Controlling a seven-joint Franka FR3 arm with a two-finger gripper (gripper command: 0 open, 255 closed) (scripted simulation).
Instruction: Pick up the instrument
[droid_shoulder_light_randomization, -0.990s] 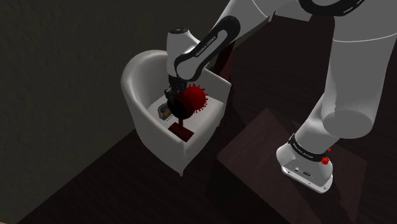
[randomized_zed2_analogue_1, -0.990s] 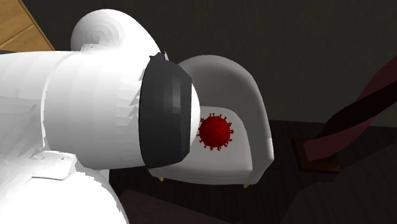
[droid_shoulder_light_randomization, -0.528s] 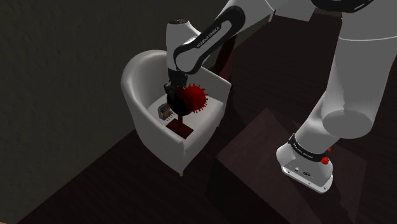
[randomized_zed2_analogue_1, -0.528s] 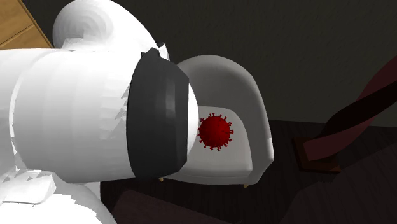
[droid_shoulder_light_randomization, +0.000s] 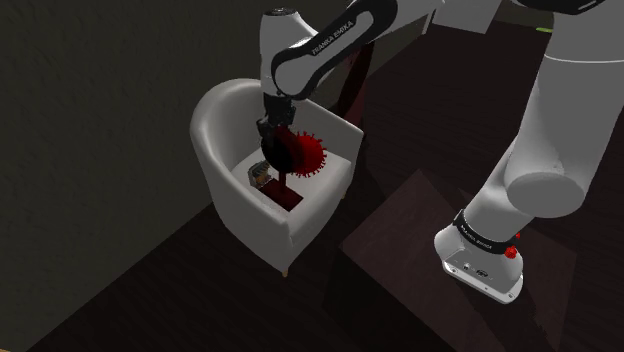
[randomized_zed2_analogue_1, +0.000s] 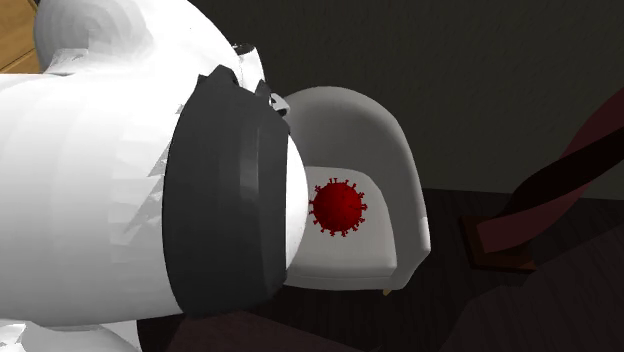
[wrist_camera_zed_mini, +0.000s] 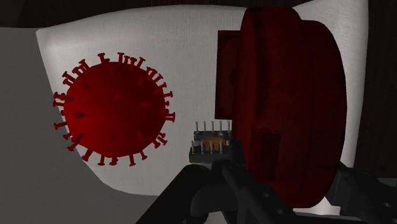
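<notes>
A dark red instrument (droid_shoulder_light_randomization: 281, 170) with a round flat body and a narrow neck hangs over the seat of a white armchair (droid_shoulder_light_randomization: 230, 120). My gripper (droid_shoulder_light_randomization: 271, 148) is shut on its body. In the wrist view the instrument's body (wrist_camera_zed_mini: 292, 95) sits clasped between the black fingers (wrist_camera_zed_mini: 213, 184) of my gripper (wrist_camera_zed_mini: 286, 188). The instrument's lower end (droid_shoulder_light_randomization: 289, 198) is just above the front of the seat.
A red spiky ball (droid_shoulder_light_randomization: 310, 155) (randomized_zed2_analogue_1: 338, 208) (wrist_camera_zed_mini: 114, 114) lies on the seat beside the instrument. A small box with upright pins (droid_shoulder_light_randomization: 260, 177) (wrist_camera_zed_mini: 213, 143) lies close by. The armchair's curved back (randomized_zed2_analogue_1: 390, 120) wraps around them. A dark slanted post (randomized_zed2_analogue_1: 560, 180) stands to the second exterior view's right.
The arm has risen a little, and the instrument has gone up with it, its lower end lifting from the seat front. The ball and the small box have stayed put.
</notes>
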